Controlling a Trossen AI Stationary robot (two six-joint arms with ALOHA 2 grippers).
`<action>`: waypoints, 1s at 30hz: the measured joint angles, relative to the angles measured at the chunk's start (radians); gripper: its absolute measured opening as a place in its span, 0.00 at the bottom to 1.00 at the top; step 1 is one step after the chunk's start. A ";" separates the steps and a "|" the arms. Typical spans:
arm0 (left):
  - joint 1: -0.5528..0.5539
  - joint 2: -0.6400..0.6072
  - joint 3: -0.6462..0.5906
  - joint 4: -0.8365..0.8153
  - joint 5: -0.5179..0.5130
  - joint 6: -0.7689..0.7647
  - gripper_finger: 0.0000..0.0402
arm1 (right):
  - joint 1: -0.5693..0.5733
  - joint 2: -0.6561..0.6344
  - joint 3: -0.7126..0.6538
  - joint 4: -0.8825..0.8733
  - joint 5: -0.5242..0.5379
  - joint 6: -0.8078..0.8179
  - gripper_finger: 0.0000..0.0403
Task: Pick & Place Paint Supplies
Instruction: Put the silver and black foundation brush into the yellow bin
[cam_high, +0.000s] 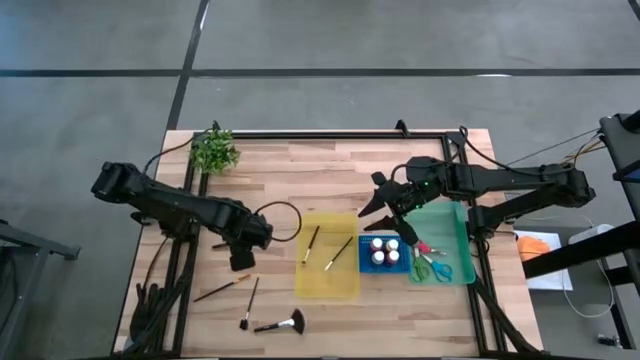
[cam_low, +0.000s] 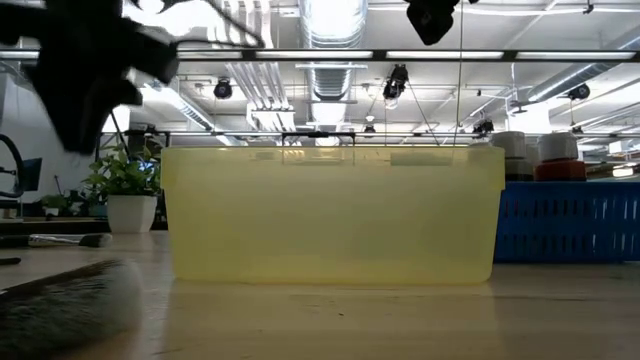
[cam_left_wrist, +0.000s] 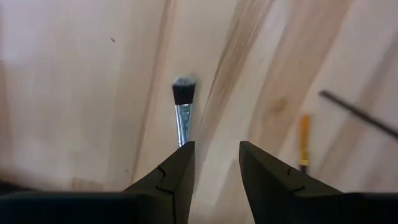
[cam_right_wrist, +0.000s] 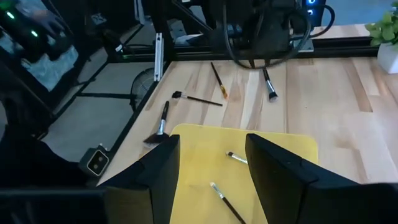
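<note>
Left gripper (cam_high: 243, 262) open, above bare wood left of yellow tray (cam_high: 328, 285); brushes (cam_high: 222, 290) and fan brush (cam_high: 281, 323) nearby on table; two brushes in tray. Right gripper (cam_high: 381, 207) open over blue tray (cam_high: 368, 262) with bottles (cam_high: 384, 251); scissors (cam_high: 432, 266) in green tray (cam_high: 450, 225); plant (cam_high: 214, 151) far corner.
Low: yellow tray wall (cam_low: 330, 215) blocks view.
Left wrist: fingers (cam_left_wrist: 176, 180) apart, brush (cam_left_wrist: 183, 112) beyond the left finger's tip.
Right wrist: fingers (cam_right_wrist: 163, 165) apart over yellow tray.
</note>
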 joint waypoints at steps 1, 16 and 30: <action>0.001 -0.007 -0.041 0.032 0.000 0.012 0.33 | 0.001 0.000 0.000 0.002 0.000 0.006 0.45; 0.060 -0.133 -0.397 0.383 0.034 0.040 0.33 | 0.006 0.000 0.000 0.015 0.020 0.045 0.45; 0.114 -0.140 -0.458 0.444 0.000 0.086 0.33 | 0.006 0.000 0.000 0.025 0.055 0.058 0.45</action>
